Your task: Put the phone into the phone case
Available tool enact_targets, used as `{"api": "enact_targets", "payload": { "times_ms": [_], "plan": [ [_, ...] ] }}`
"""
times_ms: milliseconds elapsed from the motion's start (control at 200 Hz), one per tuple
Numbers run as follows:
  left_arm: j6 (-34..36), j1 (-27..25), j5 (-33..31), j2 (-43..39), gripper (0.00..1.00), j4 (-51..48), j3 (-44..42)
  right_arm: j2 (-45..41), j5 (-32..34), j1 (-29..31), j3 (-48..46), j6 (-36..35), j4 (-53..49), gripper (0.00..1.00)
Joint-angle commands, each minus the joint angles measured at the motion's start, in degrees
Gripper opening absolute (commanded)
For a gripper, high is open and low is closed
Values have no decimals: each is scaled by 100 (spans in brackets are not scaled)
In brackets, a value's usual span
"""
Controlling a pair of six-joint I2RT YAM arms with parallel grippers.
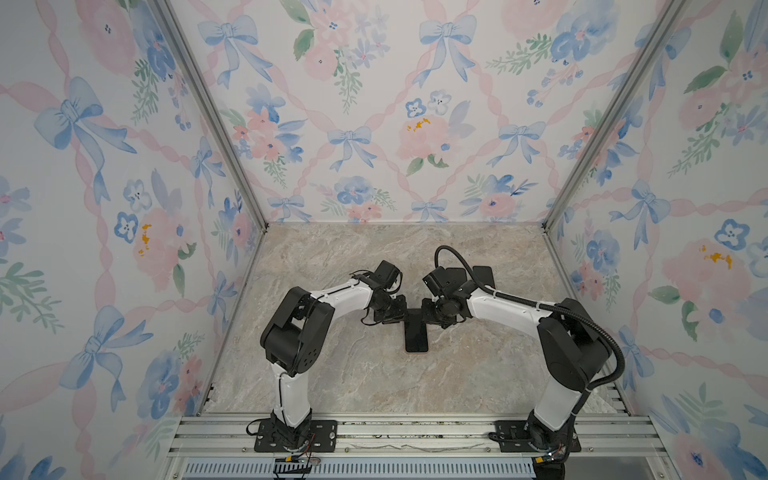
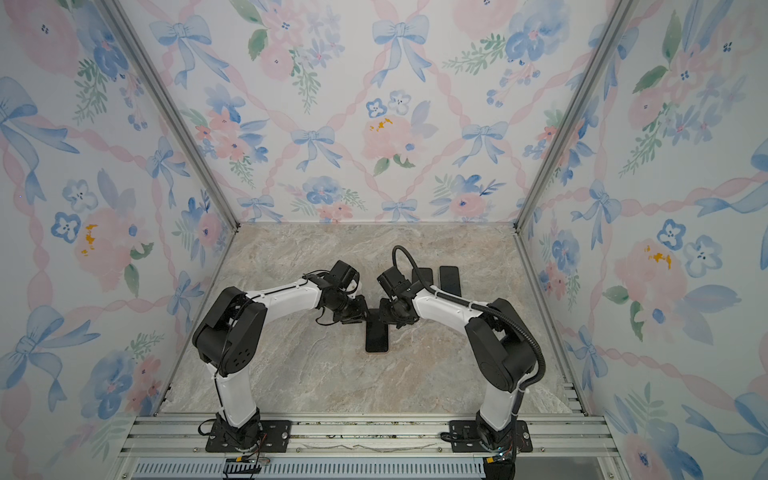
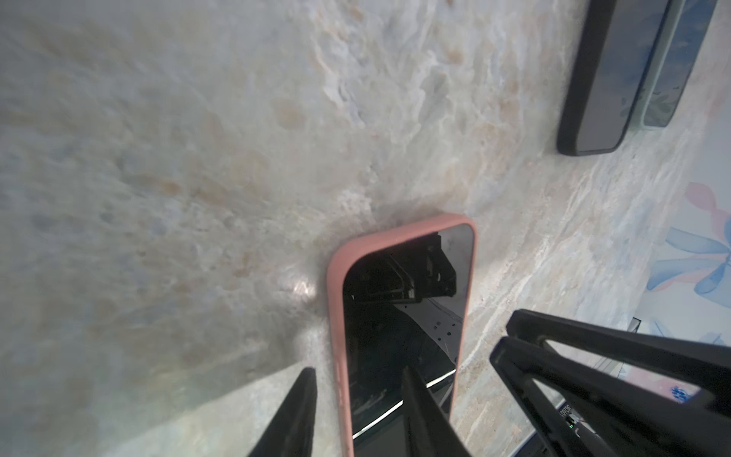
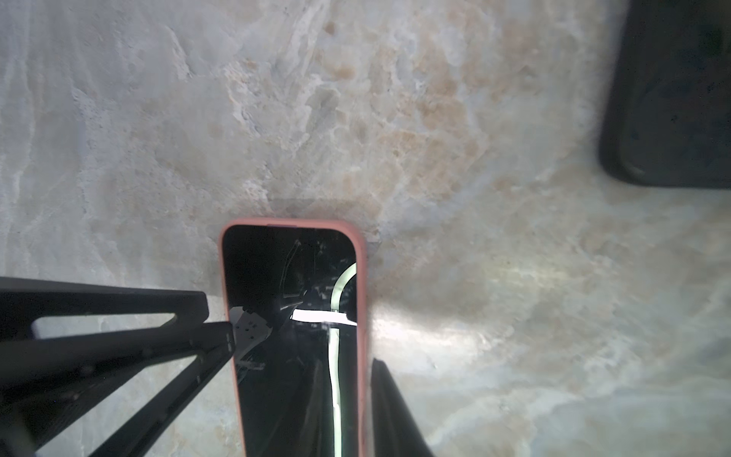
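Phone (image 1: 416, 332) lay screen up in the pink phone case (image 3: 336, 316) at the middle of the marble worktop (image 1: 457, 374), with the rim wrapped round every corner the wrist views showed, so the fit looked done or nearly so. The left tool (image 3: 358, 372) stood with its fingers apart, one outside the case's long edge and one over the glass, clamped on nothing. The right tool (image 3: 503, 335) sat just beside the opposite long edge; its fingers were apart. The likeliest trouble was a snag on leaving: the left tool's inner finger, rising at a slant, could hook the soft lip and peel a corner back off the phone. A sideways brush from either tool could also skate the cased phone across the smooth worktop, towards the two dark handsets (image 2: 450, 280) lying side by side at the far right.
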Motion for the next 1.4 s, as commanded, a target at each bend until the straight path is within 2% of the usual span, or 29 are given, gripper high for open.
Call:
{"api": "enact_targets", "payload": {
  "times_ms": [0, 460, 585, 840, 1395],
  "plan": [
    [301, 19, -31, 203, 38, -177, 226, 212, -249, -110, 187, -172, 95, 25],
    [448, 32, 6, 615, 25, -192, 515, 489, -407, -288, 147, -176, 391, 26],
    [457, 28, 41, 665, 19, -192, 506, 638, -462, -289, 196, -174, 458, 23],
    [485, -133, 85, 721, 12, -189, 530, 687, -626, -271, 98, -75, 637, 17],
    [433, -298, 103, 622, 7, -190, 656, 713, -587, -157, 89, 2, 650, 13]
  ]
}}
